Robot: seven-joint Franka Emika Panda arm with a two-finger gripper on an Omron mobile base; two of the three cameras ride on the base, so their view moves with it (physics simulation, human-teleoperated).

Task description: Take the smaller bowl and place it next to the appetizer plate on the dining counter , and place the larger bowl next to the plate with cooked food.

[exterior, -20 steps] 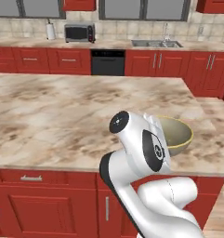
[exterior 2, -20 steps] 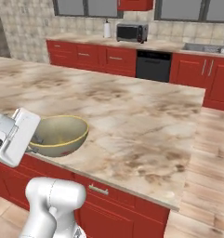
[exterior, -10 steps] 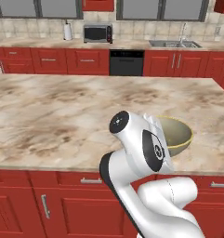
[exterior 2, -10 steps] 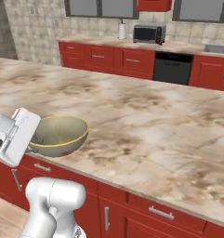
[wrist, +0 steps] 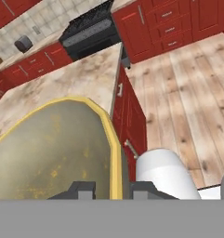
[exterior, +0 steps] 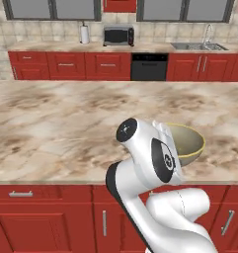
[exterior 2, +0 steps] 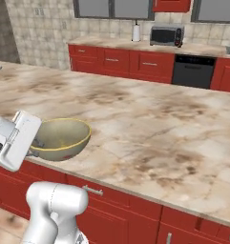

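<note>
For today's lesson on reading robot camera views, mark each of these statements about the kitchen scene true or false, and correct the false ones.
1. The gripper is closed on the rim of the wide, deep beige-olive ceramic bowl. True.
2. The bowl holds brown stick-like food. False: its inside looks empty.
3. The bowl is over the long beige-brown marbled stone counter, near its front edge. True.
4. A black microwave sits on the marbled counter beside the bowl. False: it sits on the far wall counter.
5. The cabinets under the counters are blue. False: they are red.

Base views flanking one counter (exterior: pixel 66 128)
</note>
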